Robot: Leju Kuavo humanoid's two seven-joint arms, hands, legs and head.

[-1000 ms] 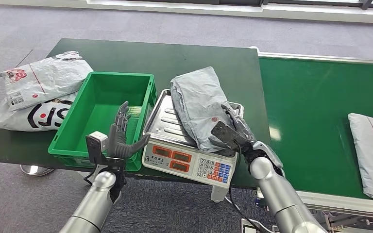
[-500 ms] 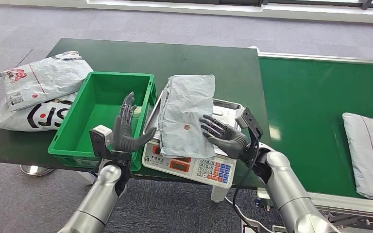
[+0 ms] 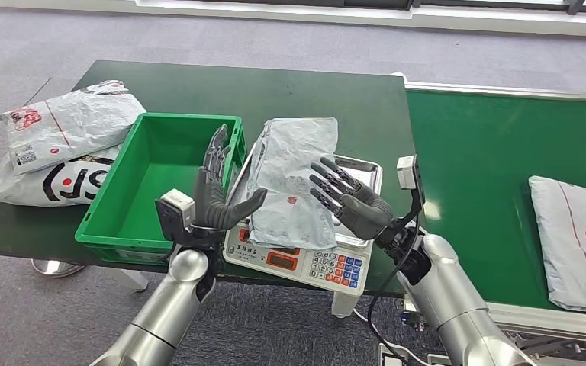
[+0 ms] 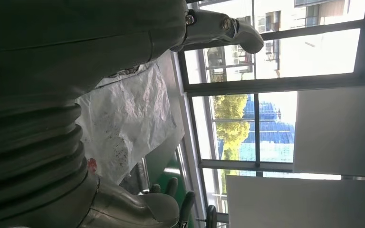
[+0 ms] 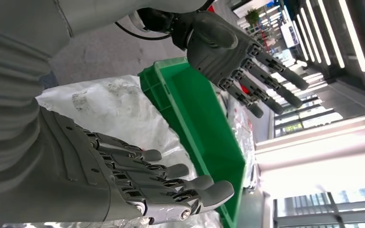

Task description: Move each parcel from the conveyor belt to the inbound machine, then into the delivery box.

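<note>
- A grey plastic parcel (image 3: 294,183) lies on the steel pan of a weighing scale (image 3: 355,169), which sits on a dark green table (image 3: 305,95). The parcel's near end droops over the scale's front panel, and a small red mark shows on its wrapping.
- The scale's front carries three orange display windows and a keypad (image 3: 334,267) of white, blue and red keys. The characters printed above the displays are too small to read.
- The right hand (image 3: 349,202) hovers at the parcel's right edge with fingers spread apart, holding nothing. Whether its fingertips touch the wrapping cannot be told.
- The left hand (image 3: 217,194) stands upright between the parcel and a green crate (image 3: 114,202), fingers straight and thumb held out toward the parcel, gripping nothing.
- The green crate sits just left of the scale.
- Two white mailer bags (image 3: 65,145) are stacked at the table's left end. The lower bag bears large black and red letters reading "SF"; the upper has a red logo and a small printed label, not legible.
- On the green conveyor belt (image 3: 488,168) to the right, another grey parcel (image 3: 576,244) rests near the far right edge, with a red mark on it.
</note>
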